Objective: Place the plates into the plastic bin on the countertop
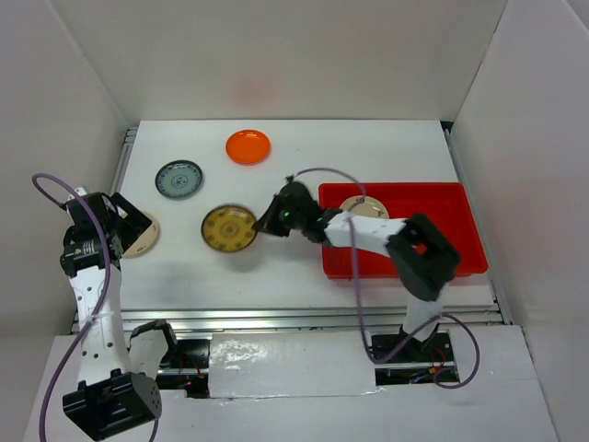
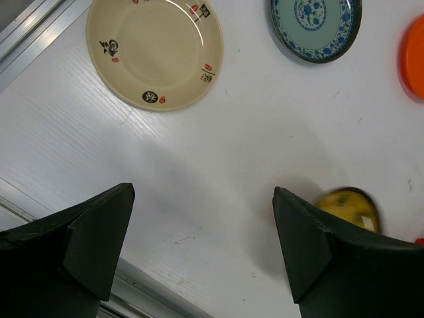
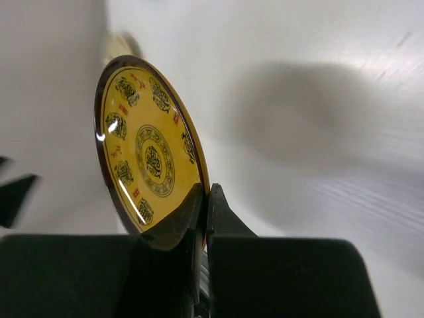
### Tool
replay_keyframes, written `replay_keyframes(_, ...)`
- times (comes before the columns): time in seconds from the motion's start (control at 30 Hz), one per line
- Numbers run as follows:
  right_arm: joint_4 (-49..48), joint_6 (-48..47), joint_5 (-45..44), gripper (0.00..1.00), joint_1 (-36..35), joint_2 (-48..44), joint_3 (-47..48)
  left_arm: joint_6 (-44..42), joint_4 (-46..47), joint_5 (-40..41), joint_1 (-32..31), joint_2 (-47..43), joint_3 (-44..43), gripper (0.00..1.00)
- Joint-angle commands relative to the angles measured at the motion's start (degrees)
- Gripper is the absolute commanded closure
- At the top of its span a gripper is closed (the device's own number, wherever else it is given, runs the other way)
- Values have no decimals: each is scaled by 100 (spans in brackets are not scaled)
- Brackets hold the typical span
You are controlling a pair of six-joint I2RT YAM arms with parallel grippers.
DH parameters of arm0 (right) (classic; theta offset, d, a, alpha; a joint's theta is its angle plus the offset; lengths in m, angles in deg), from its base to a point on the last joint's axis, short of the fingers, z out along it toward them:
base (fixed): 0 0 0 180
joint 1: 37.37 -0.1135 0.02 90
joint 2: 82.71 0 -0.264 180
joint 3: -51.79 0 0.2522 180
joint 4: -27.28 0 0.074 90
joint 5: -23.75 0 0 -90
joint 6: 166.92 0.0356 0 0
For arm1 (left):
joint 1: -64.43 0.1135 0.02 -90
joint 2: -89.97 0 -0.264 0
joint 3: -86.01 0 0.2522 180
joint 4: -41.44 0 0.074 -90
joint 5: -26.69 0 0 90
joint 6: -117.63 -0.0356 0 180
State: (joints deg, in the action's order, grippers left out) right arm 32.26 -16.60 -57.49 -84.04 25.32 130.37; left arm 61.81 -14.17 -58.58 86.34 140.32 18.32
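Observation:
My right gripper point(image 1: 267, 224) is shut on the rim of the brown-gold patterned plate point(image 1: 229, 227), which shows tilted in the right wrist view point(image 3: 147, 154), lifted left of the red plastic bin point(image 1: 451, 258). A cream plate point(image 1: 363, 206) lies in the bin. On the white countertop point(image 1: 368, 152) lie an orange plate point(image 1: 248, 146), a grey-blue patterned plate point(image 1: 179, 179) and a cream plate point(image 1: 144, 236) at the left. My left gripper point(image 2: 202, 228) is open and empty, near that cream plate point(image 2: 154, 50).
Metal rails point(image 1: 276, 318) run along the countertop's near edge and left side. White walls enclose the back and both sides. The left wrist view also shows the grey-blue plate point(image 2: 317, 26) and the orange plate's edge point(image 2: 412, 56).

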Motion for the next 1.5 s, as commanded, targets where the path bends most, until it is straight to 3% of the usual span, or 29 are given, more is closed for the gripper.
replay_keyframes(0.0,636,-712,-1128,100,709,-1633,-319,-183,230,-130,32,-122,76,1)
replay_keyframes(0.07,964,-854,-1297,100,1106,-2343,-757,-183,238,-174,24,-78,76,1)
replay_keyframes(0.2,1238,-1109,-1359,100,2702,-3523,-1883,-201,265,-271,24,-52,93,1)
replay_keyframes(0.37,1045,-1434,-710,100,4375,-4859,-3183,-183,326,-279,24,-191,137,1)
replay_keyframes(0.43,931,-1627,-254,100,4989,-4897,-3317,-209,344,-324,32,-192,146,1)
replay_keyframes(0.53,904,-1786,-23,100,5299,-4625,-3335,-236,344,-403,24,-61,137,1)
replay_keyframes(0.7,597,-1786,161,100,5379,-4422,-3476,-271,361,-420,24,1,137,1)
replay_keyframes(0.77,500,-1839,389,80,5353,-4308,-3467,-262,370,-421,32,19,146,1)
replay_keyframes(0.8,447,-1848,434,64,5336,-4308,-3467,-279,370,-420,24,19,146,1)
replay_keyframes(0.83,377,-1848,513,19,5309,-4325,-3484,-271,370,-420,24,54,155,1)
replay_keyframes(0.87,298,-1874,661,0,5292,-4343,-3502,-271,387,-525,32,63,155,1)
replay_keyframes(0.97,279,-1883,1146,0,5283,-4667,-3476,-184,362,-517,24,212,155,1)
replay_keyframes(1.07,1199,-1997,358,0,5090,-5606,-3196,123,55,-167,24,388,76,1)
replay_keyframes(1.13,1886,-2102,-626,0,4695,-6362,-2897,650,-131,-17,76,353,233,1)
replay_keyframes(1.23,2257,-2260,-903,0,3948,-6882,-2545,1413,114,-51,225,90,769,1)
replay_keyframes(1.3,2057,-2340,-229,0,3746,-6944,-2483,1766,386,-218,348,-16,1233,1)
replay_keyframes(1.33,1820,-2375,897,0,3710,-6936,-2535,2116,623,-271,375,-42,1366,1)
replay_keyframes(1.4,654,-2218,2177,0,3666,-6787,-2893,2487,878,-306,445,-16,1788,1)
replay_keyframes(1.43,258,-1869,3314,0,3570,-6690,-3044,2863,993,-324,480,1,1929,1)
replay_keyframes(1.47,-721,-1631,3761,0,3499,-6568,-3184,3023,1481,-393,576,-16,2122,1)
